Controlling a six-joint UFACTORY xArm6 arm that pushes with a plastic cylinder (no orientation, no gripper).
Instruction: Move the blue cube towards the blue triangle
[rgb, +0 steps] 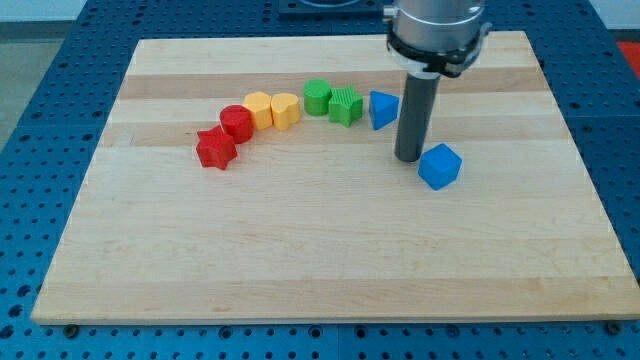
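The blue cube (440, 166) sits on the wooden board (330, 260) right of centre. The blue triangle (381, 109) lies up and to the left of it, at the right end of a curved row of blocks. My tip (407, 158) rests on the board between the two, just left of the blue cube and just below and right of the blue triangle. The rod's upper part stands just right of the triangle's right edge.
The row runs leftward from the triangle: a green block (346, 105), a green cylinder (318, 97), a yellow block (286, 110), a yellow block (259, 108), a red cylinder (237, 122) and a red star (216, 148). A blue perforated table surrounds the board.
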